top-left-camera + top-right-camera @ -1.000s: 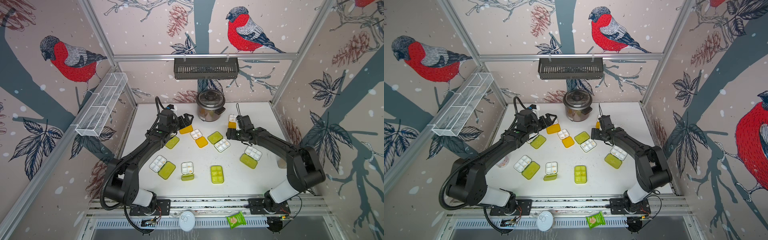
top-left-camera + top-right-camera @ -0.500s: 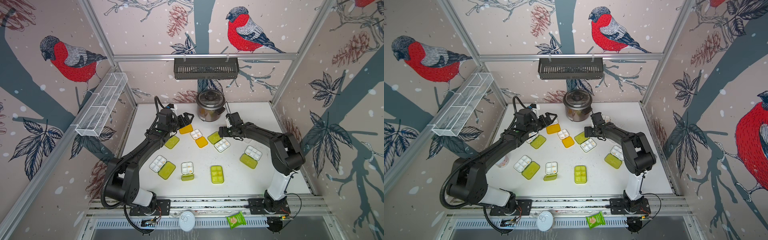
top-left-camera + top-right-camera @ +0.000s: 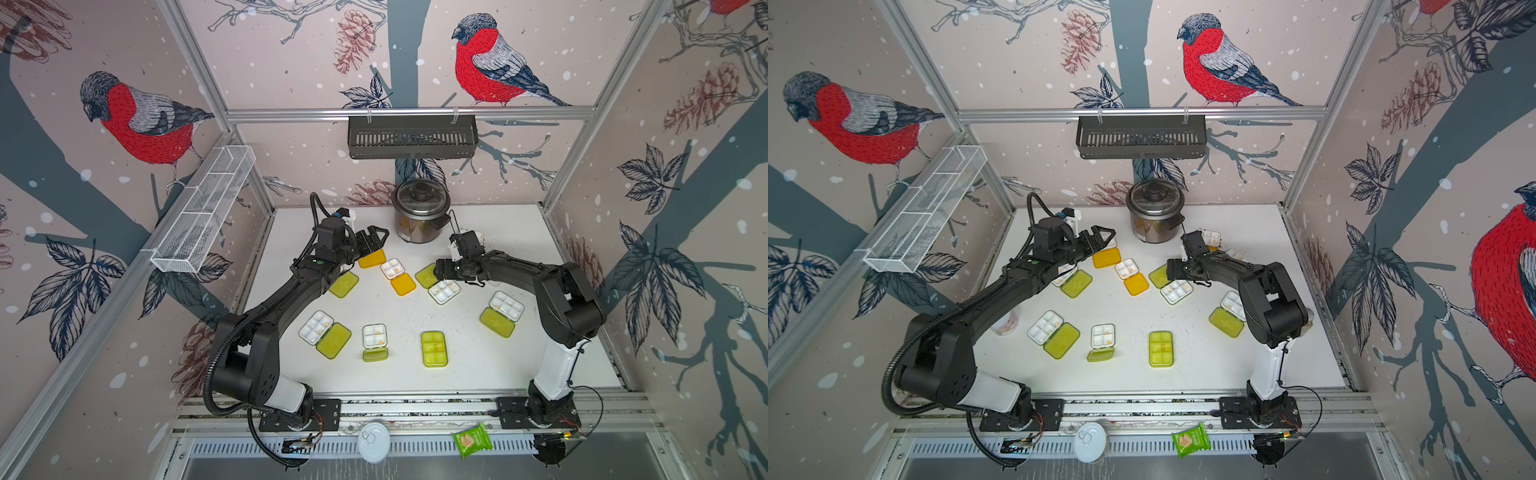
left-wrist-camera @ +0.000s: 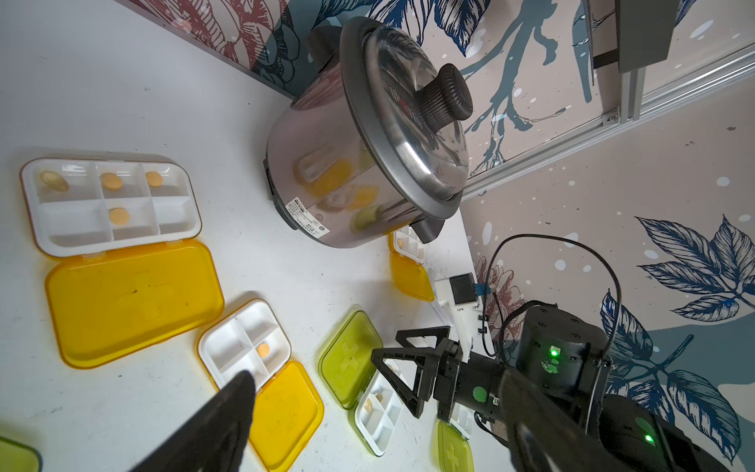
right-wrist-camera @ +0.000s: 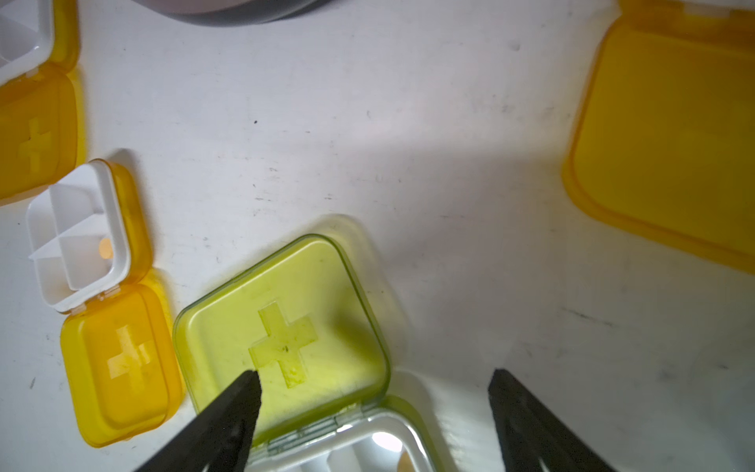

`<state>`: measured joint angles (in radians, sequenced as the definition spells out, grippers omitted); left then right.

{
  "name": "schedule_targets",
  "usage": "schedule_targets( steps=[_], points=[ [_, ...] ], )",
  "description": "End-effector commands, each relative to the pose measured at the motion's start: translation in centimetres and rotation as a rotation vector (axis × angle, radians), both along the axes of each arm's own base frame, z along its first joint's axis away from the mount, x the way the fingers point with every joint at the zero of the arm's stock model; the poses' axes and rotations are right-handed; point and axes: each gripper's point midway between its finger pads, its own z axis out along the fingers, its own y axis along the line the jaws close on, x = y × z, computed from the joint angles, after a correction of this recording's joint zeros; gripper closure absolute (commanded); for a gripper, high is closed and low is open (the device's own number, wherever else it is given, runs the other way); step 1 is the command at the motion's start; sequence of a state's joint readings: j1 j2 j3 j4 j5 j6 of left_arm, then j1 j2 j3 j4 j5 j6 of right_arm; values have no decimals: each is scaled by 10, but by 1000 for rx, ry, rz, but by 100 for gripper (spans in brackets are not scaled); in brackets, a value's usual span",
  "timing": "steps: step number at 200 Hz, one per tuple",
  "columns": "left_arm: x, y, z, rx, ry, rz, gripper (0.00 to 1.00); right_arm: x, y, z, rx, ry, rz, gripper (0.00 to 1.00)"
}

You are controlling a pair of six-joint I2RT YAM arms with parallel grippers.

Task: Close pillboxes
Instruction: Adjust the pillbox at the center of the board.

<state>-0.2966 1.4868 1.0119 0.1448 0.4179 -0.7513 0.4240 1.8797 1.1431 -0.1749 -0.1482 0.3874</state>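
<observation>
Open pillboxes (image 3: 325, 334) lie all over the white table (image 3: 478, 374) in front of the steel pot (image 3: 420, 216). The left gripper (image 3: 376, 240) hangs just beside the pot, jaws spread wide and empty.

Under it is the big orange box. Its white tray (image 4: 110, 204) has six cells: three orange tablets (image 4: 112, 181) along one row, and a fourth in the middle cell of the other. Its orange lid (image 4: 130, 302) lies flat beside the tray, glossy, translucent and round-cornered.

A little farther from the pot sits the small orange box (image 3: 397, 276). It has four cells and a single tablet, and its lid shows a raised cross.

The right gripper (image 3: 439, 270) is low in front of the pot, its fingers apart and pinching nothing. One fingertip (image 5: 245, 388) hangs over the green lid (image 5: 286, 331). That lid is smooth, translucent, almost square and carries a raised cross. It lies flat open on the pot side of its white green-box tray (image 3: 444, 291), which has tablets inside.

Straight out from the pot, well clear of it, is the closed box (image 3: 434, 348). Its lime lid is shut over six cells and its long axis points back at the pot.

Beside it, the small green box (image 3: 375, 336) shows tablets. Its lid is part-raised on the side away from the pot.
</observation>
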Motion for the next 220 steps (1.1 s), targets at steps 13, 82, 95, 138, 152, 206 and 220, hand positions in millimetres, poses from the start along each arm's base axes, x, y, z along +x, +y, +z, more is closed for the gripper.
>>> schedule_targets(
  steps=[13,82,95,138,152,206,220],
  points=[
    [4,-2,9,-23,-26,-7,8,-3,6,7,51,-10,-6,11],
    [4,-3,5,-20,-15,-10,8,-18,8,7,96,0,-10,11],
    [4,-3,5,-20,-14,-10,8,-20,6,8,95,0,-17,10],
    [4,-4,5,-20,-12,-14,8,-34,6,11,107,5,-14,10],
    [4,-4,5,-20,-10,-14,8,-40,7,12,120,8,-8,10],
    [4,-5,5,-25,-10,-20,8,-62,15,19,172,13,7,10],
    [3,-5,5,-25,-9,-19,8,-68,20,20,196,22,18,10]
  ],
)
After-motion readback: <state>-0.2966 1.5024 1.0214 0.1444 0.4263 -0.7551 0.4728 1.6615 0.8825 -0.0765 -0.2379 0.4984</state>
